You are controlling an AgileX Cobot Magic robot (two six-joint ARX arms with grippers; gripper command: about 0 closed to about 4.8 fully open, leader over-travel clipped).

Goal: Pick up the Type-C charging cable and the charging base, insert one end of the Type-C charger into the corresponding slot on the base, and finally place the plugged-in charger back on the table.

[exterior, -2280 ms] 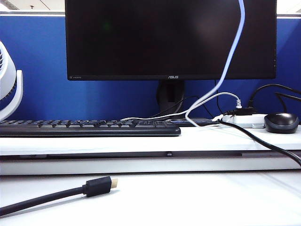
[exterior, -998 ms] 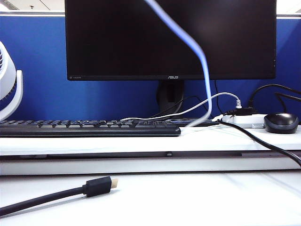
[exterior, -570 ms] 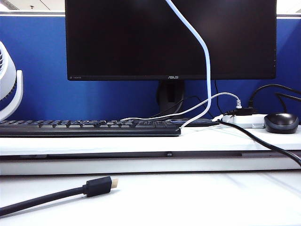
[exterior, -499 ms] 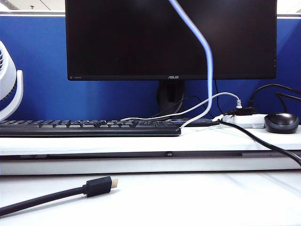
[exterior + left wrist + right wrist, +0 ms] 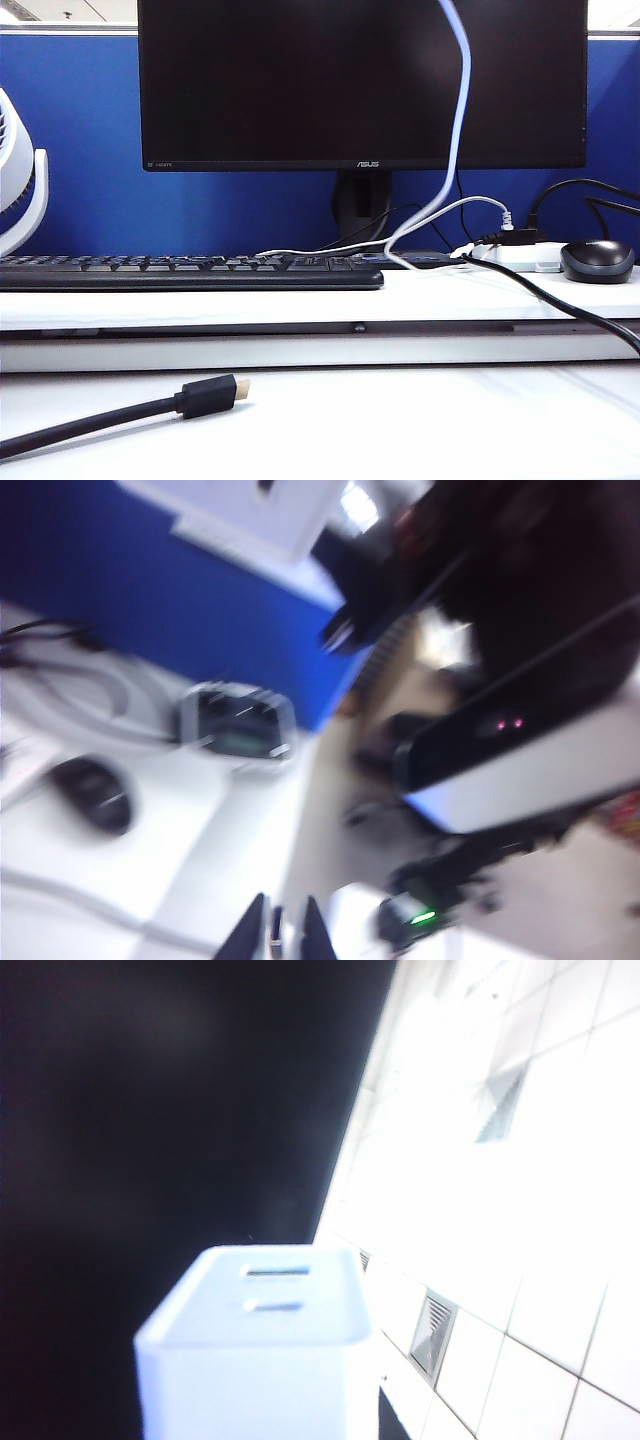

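Pickup done, insertion pending: left claw [image 5: 277, 935], nearly closed, pinches Type-C charging cable [image 5: 458, 130] rising off the far counter [image 5: 330, 420]; right claw grips charging base [image 5: 262, 1355] aloft, slots exposed.

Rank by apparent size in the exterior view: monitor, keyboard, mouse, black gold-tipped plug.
1. monitor, largest by far.
2. keyboard.
3 and 4. mouse and black gold-tipped plug look alike; the plug lies nearer the camera, so no ranking between them.
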